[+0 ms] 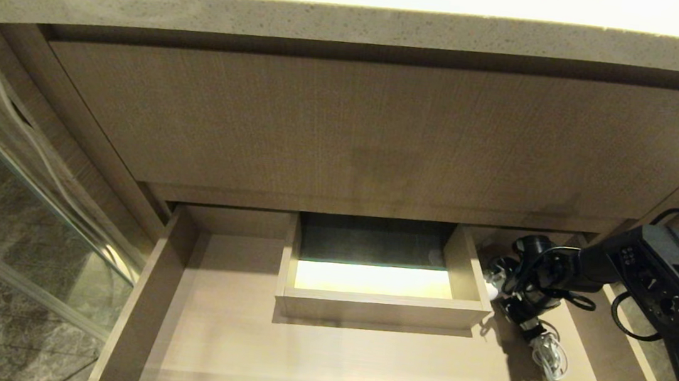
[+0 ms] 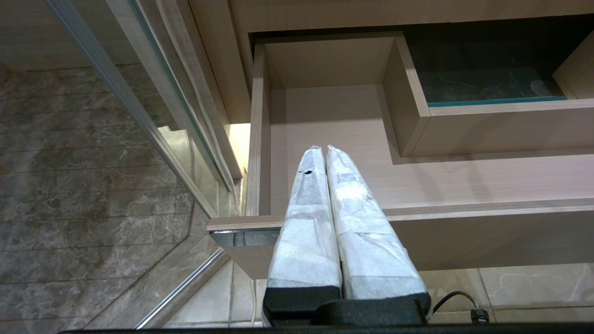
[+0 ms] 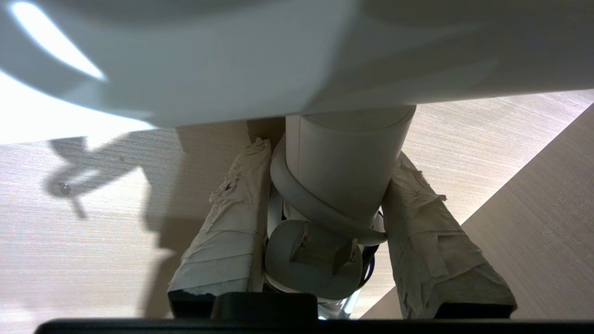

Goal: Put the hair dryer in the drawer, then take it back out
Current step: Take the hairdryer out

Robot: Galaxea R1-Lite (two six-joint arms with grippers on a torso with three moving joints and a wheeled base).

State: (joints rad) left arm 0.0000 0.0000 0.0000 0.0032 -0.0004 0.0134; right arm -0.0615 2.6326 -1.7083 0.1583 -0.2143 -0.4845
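The drawer (image 1: 130, 320) stands pulled out under the vanity. In its right part lies the white hair dryer (image 1: 495, 287), its bundled cord (image 1: 549, 354) trailing toward the front. My right gripper (image 1: 509, 287) reaches down onto it. In the right wrist view the wrapped fingers (image 3: 232, 222) press both sides of the hair dryer's handle (image 3: 348, 171), with the plug (image 3: 311, 260) between them and the body (image 3: 232, 60) beyond. My left gripper (image 2: 323, 149) hangs shut and empty before the drawer's left front corner (image 2: 232, 225).
A boxed cutout (image 1: 377, 308) rises in the drawer's middle, just left of the hair dryer. A taller wood panel (image 1: 352, 129) and the stone countertop (image 1: 333, 13) overhang the back. A glass partition (image 1: 12, 181) stands at the left. The drawer's side wall (image 3: 547, 222) is close by the right gripper.
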